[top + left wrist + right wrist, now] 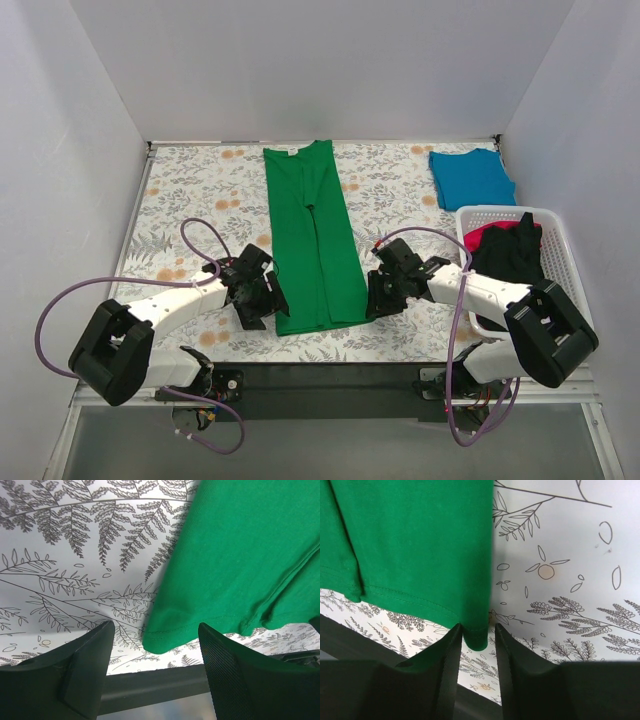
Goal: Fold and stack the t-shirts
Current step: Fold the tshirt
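Across the table [190,200] the green shirt [312,240] is lying as a long strip, running far-to-near. Both arms are reaching its near hem, equally close. The left gripper [156,630] is gaping wide around the left corner, while the right gripper [477,630] is straddling the right corner, jaws narrowly parted and gripping nothing.

Green t-shirt [312,240] folded lengthwise, centre; teal t-shirt [471,178] folded, far right.

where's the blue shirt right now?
Top view: the blue shirt lies flat at the far right corner of the table, just beyond the white basket and right of the long green shirt.
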### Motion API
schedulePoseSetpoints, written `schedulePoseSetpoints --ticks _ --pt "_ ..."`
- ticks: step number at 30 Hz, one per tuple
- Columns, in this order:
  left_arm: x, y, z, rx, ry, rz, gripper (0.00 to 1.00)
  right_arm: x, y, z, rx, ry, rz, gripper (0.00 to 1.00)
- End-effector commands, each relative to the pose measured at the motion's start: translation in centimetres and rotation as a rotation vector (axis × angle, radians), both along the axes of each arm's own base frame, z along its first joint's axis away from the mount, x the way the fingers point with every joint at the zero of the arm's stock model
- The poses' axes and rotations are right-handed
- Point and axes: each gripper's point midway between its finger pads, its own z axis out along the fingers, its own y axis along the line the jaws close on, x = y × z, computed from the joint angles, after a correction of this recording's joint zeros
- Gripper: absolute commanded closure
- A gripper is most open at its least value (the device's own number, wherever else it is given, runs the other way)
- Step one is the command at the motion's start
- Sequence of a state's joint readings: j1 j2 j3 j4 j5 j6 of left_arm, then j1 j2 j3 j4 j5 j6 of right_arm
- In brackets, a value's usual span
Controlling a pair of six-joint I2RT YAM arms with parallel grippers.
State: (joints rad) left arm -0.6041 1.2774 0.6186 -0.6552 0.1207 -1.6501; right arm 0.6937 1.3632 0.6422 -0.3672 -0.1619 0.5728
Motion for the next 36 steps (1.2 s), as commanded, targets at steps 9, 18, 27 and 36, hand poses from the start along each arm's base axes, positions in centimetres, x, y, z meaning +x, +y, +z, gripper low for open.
schedulePoseSetpoints --ticks 9,18,27,36 --pt "-1.7 -0.3 -1.0 0.009 0.056 -0.030 0.36 -1.9 -1.6 -2.5 -0.061 0.070 0.015 0.78" --pt "-2.1 -0.4 -1.3 0.027 0.070 -0.045 0.51 -1.8 -1.5 -2.5 -0.065 0.073 0.031 0.99" --pt "-3.2 0.0 -2.2 0.061 0.113 -0.061 0.60 -1.6 -1.5 -2.2 -0.072 0.069 0.044 0.99" --pt "-4.3 0.6 -3.4 0.103 0.158 -0.066 0.97 -2.1 -1.6 -2.3 -0.067 0.081 0.066 0.99"
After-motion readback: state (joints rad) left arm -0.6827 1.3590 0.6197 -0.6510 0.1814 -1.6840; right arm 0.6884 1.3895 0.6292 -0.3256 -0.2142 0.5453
